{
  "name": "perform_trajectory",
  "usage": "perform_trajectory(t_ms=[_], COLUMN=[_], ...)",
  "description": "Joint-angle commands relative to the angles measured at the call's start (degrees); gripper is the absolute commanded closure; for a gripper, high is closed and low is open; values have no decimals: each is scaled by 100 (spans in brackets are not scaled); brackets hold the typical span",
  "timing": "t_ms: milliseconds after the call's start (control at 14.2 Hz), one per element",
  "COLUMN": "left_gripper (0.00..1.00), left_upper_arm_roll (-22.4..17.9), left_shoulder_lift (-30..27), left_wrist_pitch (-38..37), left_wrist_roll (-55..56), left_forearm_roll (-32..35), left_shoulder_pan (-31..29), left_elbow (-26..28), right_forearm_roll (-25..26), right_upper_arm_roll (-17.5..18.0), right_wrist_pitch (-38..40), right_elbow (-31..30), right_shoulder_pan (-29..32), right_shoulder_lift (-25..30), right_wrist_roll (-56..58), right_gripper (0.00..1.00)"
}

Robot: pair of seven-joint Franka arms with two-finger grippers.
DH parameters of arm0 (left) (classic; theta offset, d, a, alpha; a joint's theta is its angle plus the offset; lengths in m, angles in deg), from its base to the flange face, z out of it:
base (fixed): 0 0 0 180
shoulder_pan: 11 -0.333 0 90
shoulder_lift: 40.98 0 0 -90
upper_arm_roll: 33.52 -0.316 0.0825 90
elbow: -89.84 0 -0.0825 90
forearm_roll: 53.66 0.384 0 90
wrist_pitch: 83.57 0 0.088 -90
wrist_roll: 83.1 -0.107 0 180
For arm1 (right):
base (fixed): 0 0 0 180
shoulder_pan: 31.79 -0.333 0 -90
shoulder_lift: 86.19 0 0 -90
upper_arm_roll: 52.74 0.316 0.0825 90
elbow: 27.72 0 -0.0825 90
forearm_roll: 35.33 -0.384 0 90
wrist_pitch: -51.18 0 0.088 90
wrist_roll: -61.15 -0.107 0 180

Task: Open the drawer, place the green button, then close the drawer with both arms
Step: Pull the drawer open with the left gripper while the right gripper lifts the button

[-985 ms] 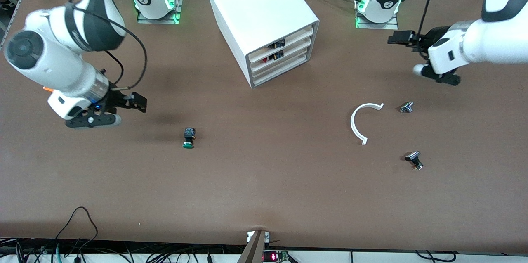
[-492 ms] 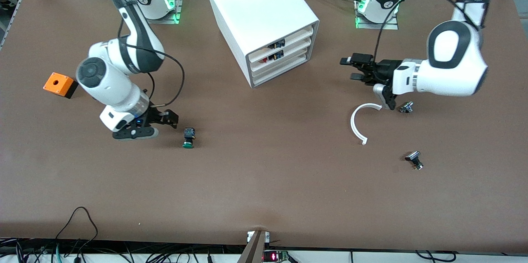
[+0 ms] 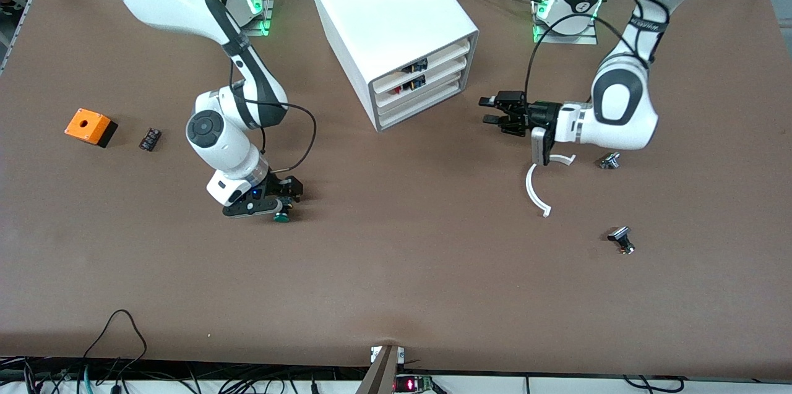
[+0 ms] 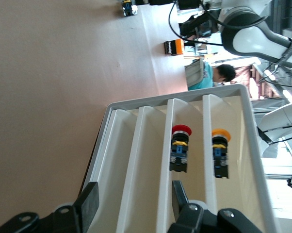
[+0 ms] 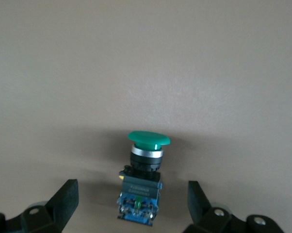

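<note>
The white cabinet (image 3: 390, 23) stands mid-table with its three drawers shut. The lowermost drawer (image 3: 422, 107) has a plain white front, which also shows in the left wrist view (image 4: 128, 160). The button (image 3: 282, 217) lies on its side on the table toward the right arm's end, green cap toward the front camera. My right gripper (image 3: 286, 197) is open and low over it. In the right wrist view the button (image 5: 147, 160) lies between the spread fingers (image 5: 64, 200). My left gripper (image 3: 489, 110) is open and empty in front of the drawers, a short gap away (image 4: 135, 204).
The two upper drawers hold a red-capped button (image 4: 180, 148) and a yellow-capped button (image 4: 220, 150). An orange box (image 3: 90, 127) and a small black part (image 3: 149, 138) lie toward the right arm's end. A white curved strip (image 3: 536, 187) and two silver-and-black parts (image 3: 610, 161) (image 3: 621, 239) lie toward the left arm's end.
My right gripper has moved across the table and come down around the button. My left gripper has moved in toward the cabinet's drawer fronts. The button has not moved.
</note>
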Motion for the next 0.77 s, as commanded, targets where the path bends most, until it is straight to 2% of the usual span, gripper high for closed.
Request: perform_trajectory(t_ms=[0, 211, 563, 633, 704], left_gripper=[42, 56, 57, 57, 57], left_upper_arm_roll=[207, 488, 664, 700, 761], left_shoulder_lift=[479, 716, 1060, 1130, 1183], left_wrist_pitch=[28, 10, 10, 10, 10], left_wrist_roll=[-513, -558, -558, -558, -558], left_forearm_roll=[-278, -295, -330, -331, -331], left_shoulder_pan=[-8, -8, 1, 1, -8], left_elbow=[-100, -91, -83, -83, -83], right_forearm_roll=[-69, -60, -69, -69, -78], right_upper_arm_roll=[-33, -33, -42, -42, -42], right_wrist_pitch=[-47, -47, -21, 40, 224], right_elbow=[8, 17, 70, 87, 166], right_shoulder_pan=[-30, -39, -101, -83, -75], right_shoulder_lift=[-57, -144, -145, -127, -110], right_wrist_roll=[44, 53, 35, 52, 44], right_gripper=[6, 40, 94, 100, 100])
